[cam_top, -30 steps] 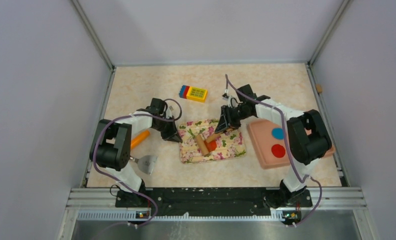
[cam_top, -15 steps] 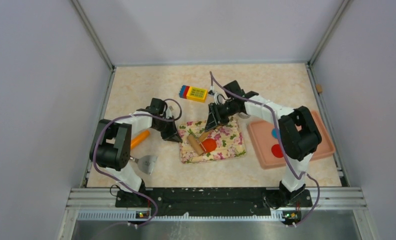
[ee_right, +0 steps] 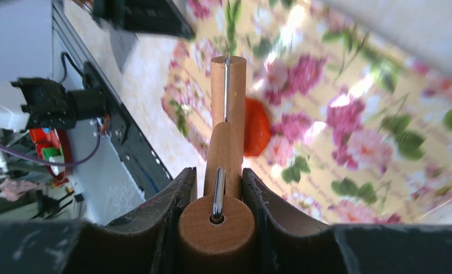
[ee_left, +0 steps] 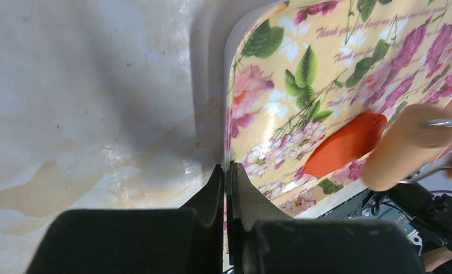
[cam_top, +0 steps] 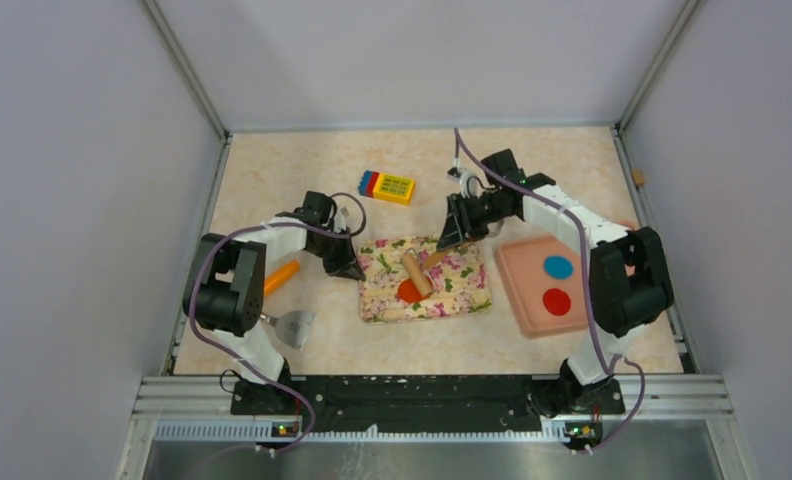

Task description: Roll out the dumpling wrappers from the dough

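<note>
1. The right gripper (ee_right: 215,191) is clamped tight on the rolling pin (ee_right: 235,91) by its handle. The left gripper (ee_left: 226,174) pinches the rim of the floral tray (ee_left: 281,103).
2. The dough (cam_top: 408,291) lies on the tray, at the roller's 7 o'clock.
3. It is probably soft and sticky, so work it through the roller, not with fingers.

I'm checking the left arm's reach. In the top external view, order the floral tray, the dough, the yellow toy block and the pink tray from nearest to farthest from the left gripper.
1. floral tray: its left rim is right at the left gripper.
2. dough: near the middle of that tray.
3. yellow toy block: farther back on the table.
4. pink tray: far right.
</note>
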Action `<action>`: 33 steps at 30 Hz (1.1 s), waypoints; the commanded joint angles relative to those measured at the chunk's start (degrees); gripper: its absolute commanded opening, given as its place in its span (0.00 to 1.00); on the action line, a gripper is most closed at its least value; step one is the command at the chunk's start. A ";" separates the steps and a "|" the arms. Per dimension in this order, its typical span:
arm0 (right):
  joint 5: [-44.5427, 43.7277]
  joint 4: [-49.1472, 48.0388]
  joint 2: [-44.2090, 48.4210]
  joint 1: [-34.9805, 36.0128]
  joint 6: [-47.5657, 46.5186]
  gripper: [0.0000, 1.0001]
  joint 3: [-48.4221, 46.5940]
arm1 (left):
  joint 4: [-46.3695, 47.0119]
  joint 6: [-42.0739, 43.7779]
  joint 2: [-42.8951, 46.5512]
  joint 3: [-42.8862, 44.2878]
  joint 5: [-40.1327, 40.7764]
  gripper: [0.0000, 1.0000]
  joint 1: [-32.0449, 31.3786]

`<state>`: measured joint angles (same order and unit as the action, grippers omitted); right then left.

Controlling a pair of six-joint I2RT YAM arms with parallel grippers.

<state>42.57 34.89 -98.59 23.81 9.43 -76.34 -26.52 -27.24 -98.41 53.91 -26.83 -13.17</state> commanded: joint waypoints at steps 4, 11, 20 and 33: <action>-1.08 1.67 0.34 -0.20 0.60 0.00 2.99 | 1.84 1.75 -2.65 3.56 4.22 0.00 0.34; -21.68 5.14 -3.92 -2.69 -2.01 0.00 4.04 | 0.53 1.88 -3.23 4.79 4.74 0.00 0.34; -28.35 6.64 -3.81 -8.69 -5.89 0.00 4.12 | 0.15 2.11 -3.27 5.24 5.21 0.00 0.42; -31.33 5.10 -2.86 -10.49 -7.37 0.00 5.38 | 0.28 2.37 -2.68 5.42 5.74 0.00 0.42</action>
<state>33.04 41.19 -99.98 14.87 8.58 -72.44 -27.40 -26.00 -101.16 57.82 -26.06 -13.54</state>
